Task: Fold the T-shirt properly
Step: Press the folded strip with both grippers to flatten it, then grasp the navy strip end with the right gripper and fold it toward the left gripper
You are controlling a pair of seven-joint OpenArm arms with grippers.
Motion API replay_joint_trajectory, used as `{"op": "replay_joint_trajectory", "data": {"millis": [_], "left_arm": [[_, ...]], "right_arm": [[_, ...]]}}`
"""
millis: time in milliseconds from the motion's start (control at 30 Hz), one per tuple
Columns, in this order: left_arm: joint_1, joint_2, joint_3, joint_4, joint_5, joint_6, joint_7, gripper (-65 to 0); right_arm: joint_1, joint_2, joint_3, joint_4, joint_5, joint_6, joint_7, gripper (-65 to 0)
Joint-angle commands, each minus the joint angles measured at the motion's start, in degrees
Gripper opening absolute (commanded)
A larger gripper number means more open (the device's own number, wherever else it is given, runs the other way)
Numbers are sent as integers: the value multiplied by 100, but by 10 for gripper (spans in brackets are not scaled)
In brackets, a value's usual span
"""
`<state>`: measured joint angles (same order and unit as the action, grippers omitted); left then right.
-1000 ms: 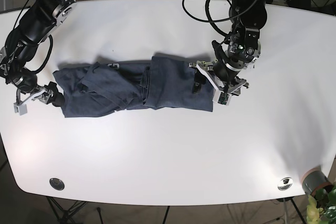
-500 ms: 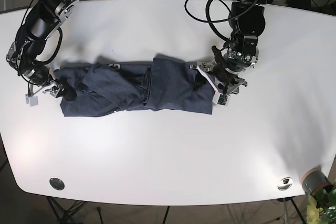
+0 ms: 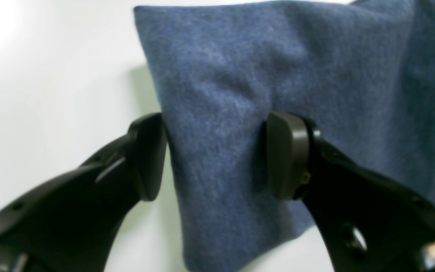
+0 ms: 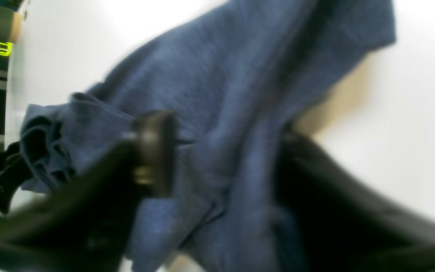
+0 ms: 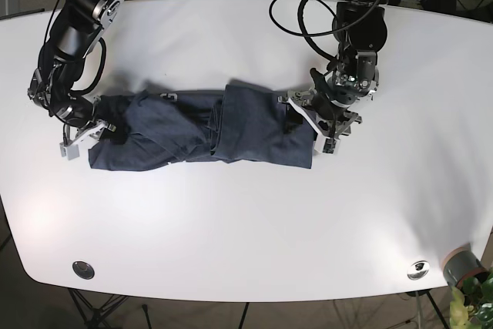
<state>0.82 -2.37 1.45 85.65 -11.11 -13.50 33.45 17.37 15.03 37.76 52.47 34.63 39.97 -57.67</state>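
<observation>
Left gripper (image 3: 217,158) straddles the T-shirt (image 5: 200,125) hem, fingers spread, one pad on the cloth, not clamped. Right gripper (image 4: 217,158) gapes around the bunched opposite end. The shirt lies stretched mid-table (image 5: 254,229), white room all around. Both arms reach down from the far edge.

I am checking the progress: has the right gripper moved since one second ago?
Yes. In the base view the right gripper has moved down and inward, from beyond the T-shirt's left edge onto that edge.
</observation>
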Motion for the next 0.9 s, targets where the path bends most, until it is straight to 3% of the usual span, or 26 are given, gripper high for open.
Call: {"op": "replay_joint_trajectory", "data": {"millis": [0, 67, 300, 433, 533, 633, 767, 867], "left_arm": [[-122, 48, -202, 73, -352, 0, 44, -265], [-130, 48, -308, 64, -607, 0, 255, -265], [-350, 57, -387, -314, -1126, 27, 387, -265], [-359, 66, -378, -446, -1363, 27, 387, -265], [-359, 101, -308, -446, -1574, 35, 387, -265], [-359, 162, -194, -446, -1627, 35, 387, -265], [-341, 338, -194, -455, -1609, 35, 475, -265], [-341, 400, -194, -455, -1618, 35, 615, -265]], "right_arm": [[105, 93, -9, 68, 58, 3, 4, -577], [105, 93, -9, 208, 49, 3, -4, -623], [-282, 31, -9, 1861, 49, 3, -365, -626], [-607, -162, -9, 3021, 75, -256, -646, -626], [-835, -294, -35, 3927, 66, -309, -822, -626], [-959, -426, -369, 4657, 66, -317, -972, -626], [-1161, -602, -870, 5492, 102, -572, -1007, -626], [-1266, -839, -1213, 5931, 58, -608, -1007, -626]]}}
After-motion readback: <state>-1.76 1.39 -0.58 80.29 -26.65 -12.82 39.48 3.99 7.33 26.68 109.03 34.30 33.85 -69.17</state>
